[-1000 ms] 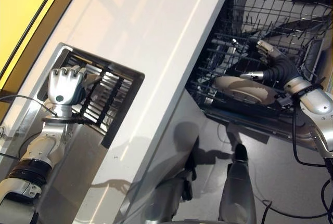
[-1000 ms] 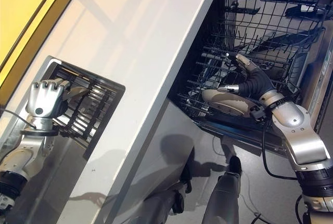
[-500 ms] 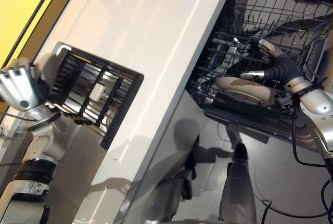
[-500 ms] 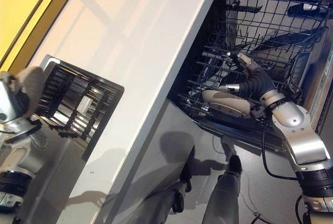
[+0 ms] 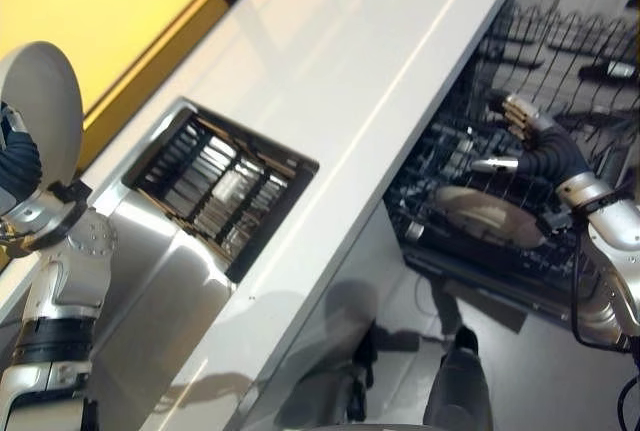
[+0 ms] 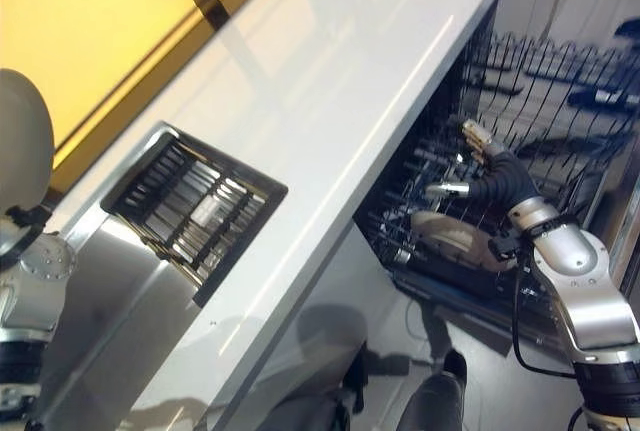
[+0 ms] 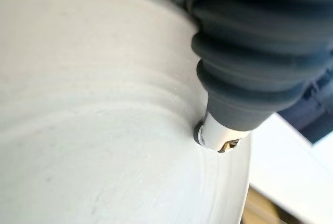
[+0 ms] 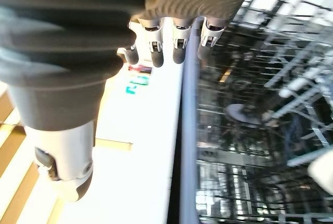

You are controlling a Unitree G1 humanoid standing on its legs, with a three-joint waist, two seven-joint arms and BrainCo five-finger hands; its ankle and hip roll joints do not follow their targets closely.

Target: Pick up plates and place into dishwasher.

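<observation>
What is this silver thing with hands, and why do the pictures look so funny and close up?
It is a robot shaped like a person, doing the dishes. Two pictures come from cameras in its head, looking down. Two more come from cameras on its wrists, so they see things from very near.

The left robot hand holds up a white plate; the wrist picture shows that plate from very close. Next to it is a long white counter with a dark rack sitting in a metal sink.

The right robot hand, fingers relaxed, reaches over the open dishwasher's wire basket, where another plate already lies.
</observation>
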